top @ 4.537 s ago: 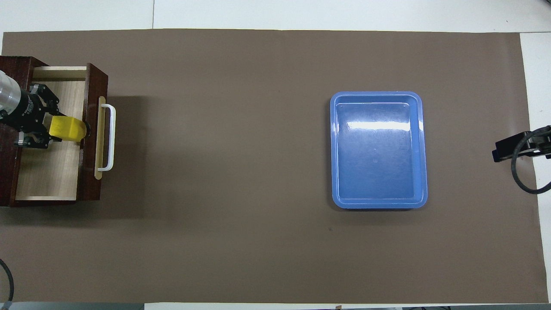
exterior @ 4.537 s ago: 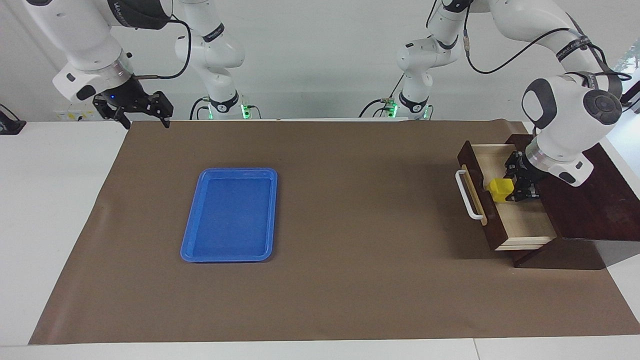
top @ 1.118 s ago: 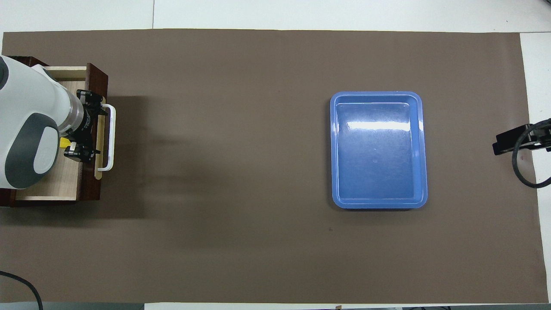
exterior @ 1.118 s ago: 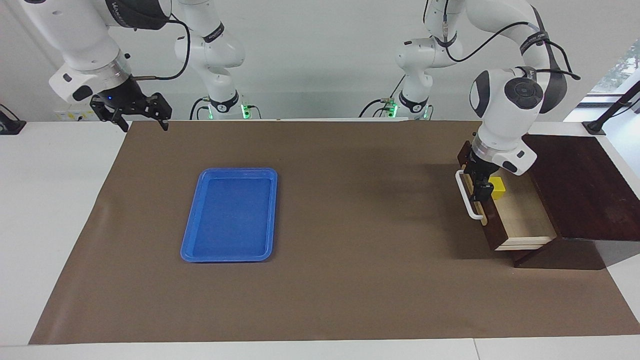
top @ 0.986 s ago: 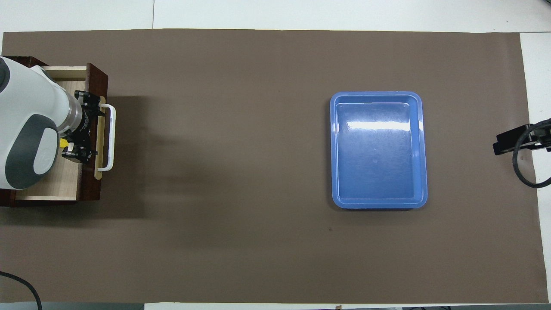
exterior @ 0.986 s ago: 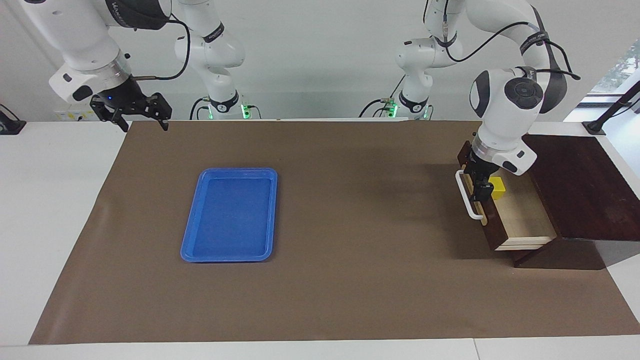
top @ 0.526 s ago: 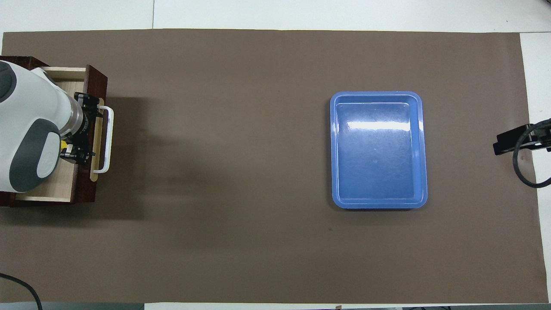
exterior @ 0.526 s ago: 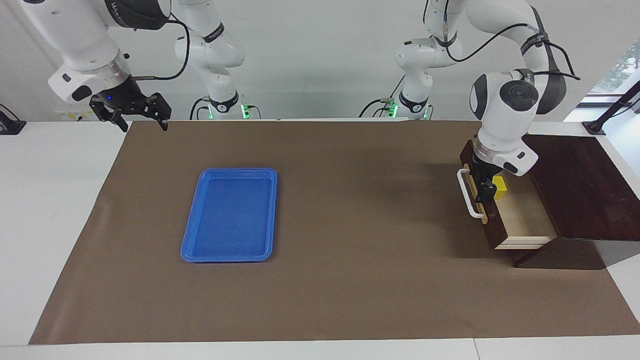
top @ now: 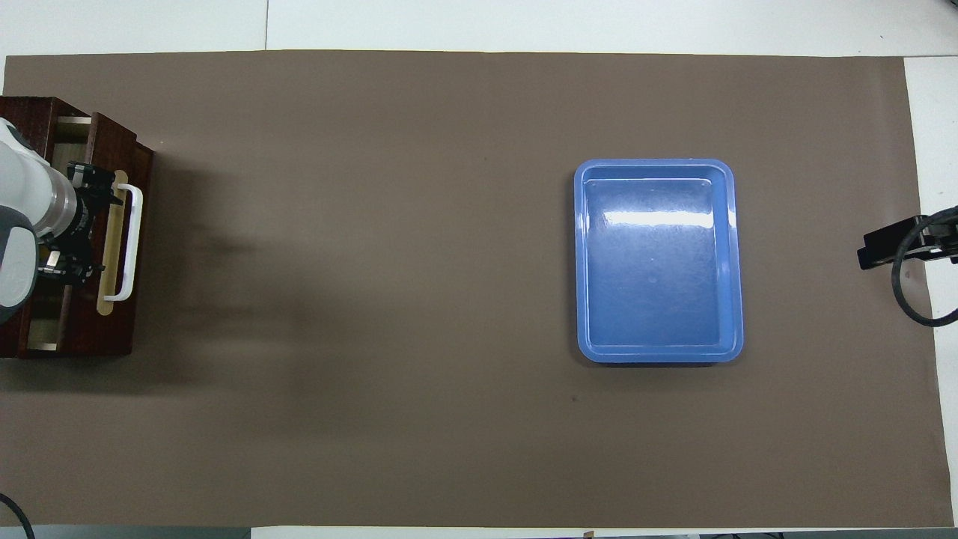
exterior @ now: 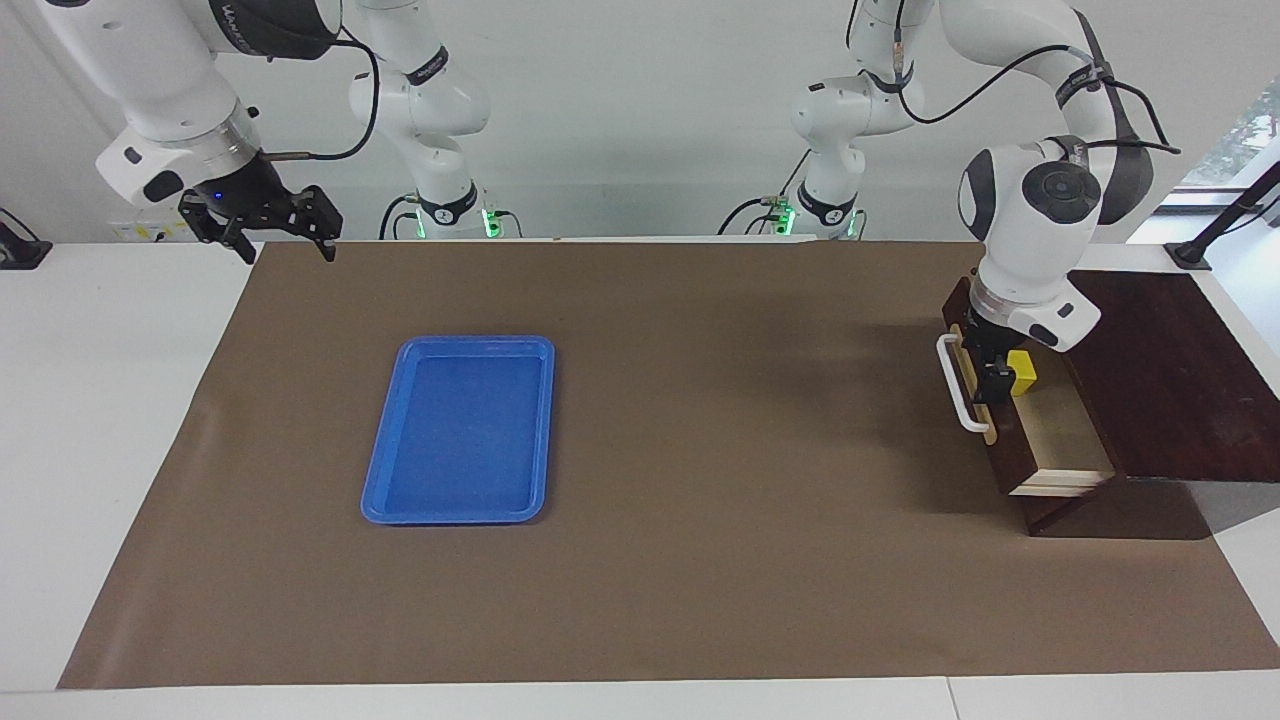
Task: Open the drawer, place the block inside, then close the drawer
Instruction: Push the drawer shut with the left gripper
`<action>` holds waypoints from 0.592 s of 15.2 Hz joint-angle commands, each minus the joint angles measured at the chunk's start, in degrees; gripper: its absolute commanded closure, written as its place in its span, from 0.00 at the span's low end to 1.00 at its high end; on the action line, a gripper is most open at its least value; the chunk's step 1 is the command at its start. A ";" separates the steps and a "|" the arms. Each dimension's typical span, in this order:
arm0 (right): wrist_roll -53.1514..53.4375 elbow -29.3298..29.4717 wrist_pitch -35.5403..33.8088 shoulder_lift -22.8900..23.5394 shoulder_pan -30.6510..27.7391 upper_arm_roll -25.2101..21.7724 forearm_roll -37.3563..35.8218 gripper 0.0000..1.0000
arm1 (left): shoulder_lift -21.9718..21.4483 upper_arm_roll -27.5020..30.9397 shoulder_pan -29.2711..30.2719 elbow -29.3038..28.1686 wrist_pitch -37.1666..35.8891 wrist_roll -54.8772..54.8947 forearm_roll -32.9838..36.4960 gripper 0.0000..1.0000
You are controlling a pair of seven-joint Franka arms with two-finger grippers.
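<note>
Sliding farther shut: drawer (exterior: 1005, 440)

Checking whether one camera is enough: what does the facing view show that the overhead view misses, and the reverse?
Only the facing view shows the yellow block in the part-open drawer and the waiting right gripper whole. The overhead view adds nothing new. Both show the left gripper at the drawer front and the blue tray.

Robotics lab bench, no question

Four white robot arms (exterior: 1030, 190) bolted at a white table (exterior: 110, 400) with a brown mat (exterior: 700, 450), bare pale wall, loose cables, green status lights at the bases. Looks like a test rig, not a home.
</note>
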 commanded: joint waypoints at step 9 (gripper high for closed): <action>0.55 -0.26 -0.54 -0.40 -0.38 0.13 0.13 0.00 | -1.19 -0.18 5.64 -1.28 1.55 7.03 1.55 0.00</action>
